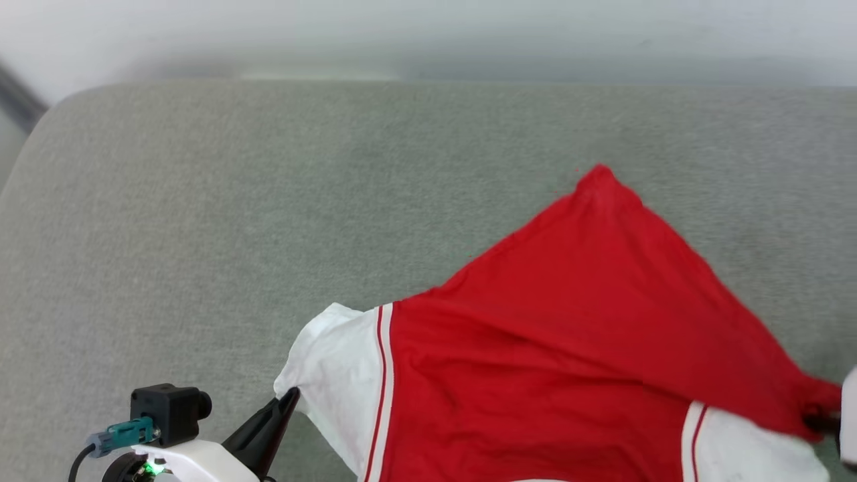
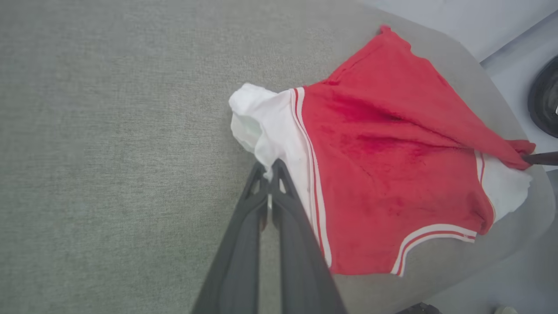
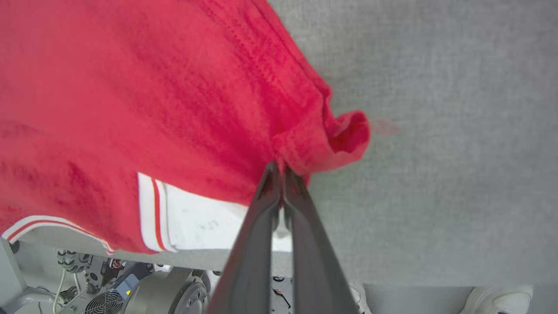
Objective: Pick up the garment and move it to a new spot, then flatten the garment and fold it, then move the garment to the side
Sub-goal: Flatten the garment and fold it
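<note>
Down at the bottom left of the head view, the left arm's white wrist angles up and to the right, and the left gripper (image 1: 292,396) ends at the white sleeve (image 1: 335,361) of the garment (image 1: 569,348). Its dark fingers are pressed together, pinching the sleeve's edge, as the left wrist view shows. At the right edge of the head view the right gripper (image 1: 821,423) comes in from the side. In the right wrist view its fingers are clamped tight on a bunched red corner (image 3: 335,139). The garment lies across the lower right of the grey padded surface (image 1: 268,201), drawn out between the two grips, with one red point towards the upper right.
</note>
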